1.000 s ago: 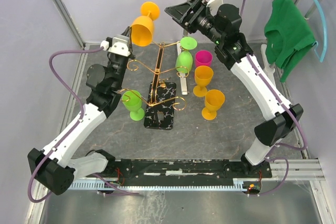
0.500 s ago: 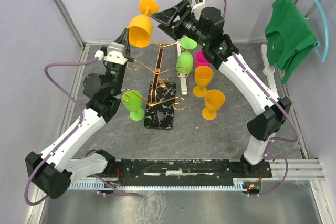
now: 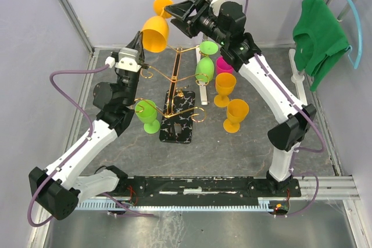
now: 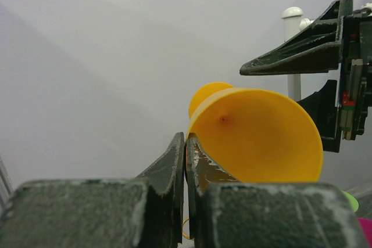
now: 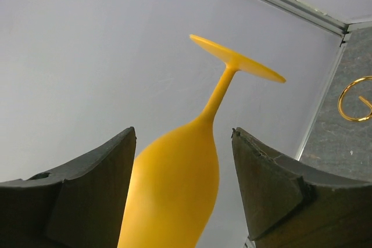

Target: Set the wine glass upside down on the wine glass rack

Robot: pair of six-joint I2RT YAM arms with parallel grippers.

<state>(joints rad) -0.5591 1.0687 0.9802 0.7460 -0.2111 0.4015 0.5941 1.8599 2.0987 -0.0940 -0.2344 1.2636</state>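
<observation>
Handover apparently in hand: left gripper (image 3: 141, 40) pinches the upturned orange wine glass (image 3: 156, 32) by its rim while the right gripper (image 3: 172, 11), jaws spread, straddles it. Next, probably, the right clamps on before the wine glass rack (image 3: 174, 76).

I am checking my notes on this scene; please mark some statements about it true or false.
1. The left gripper is shut on the rim of an orange glass. True.
2. The right gripper grips that glass. False: its jaws stand open on either side of it.
3. That glass is foot up. True.
4. That glass hangs on the rack. False: it is held in the air.
5. The shirt is blue. False: green.
</observation>
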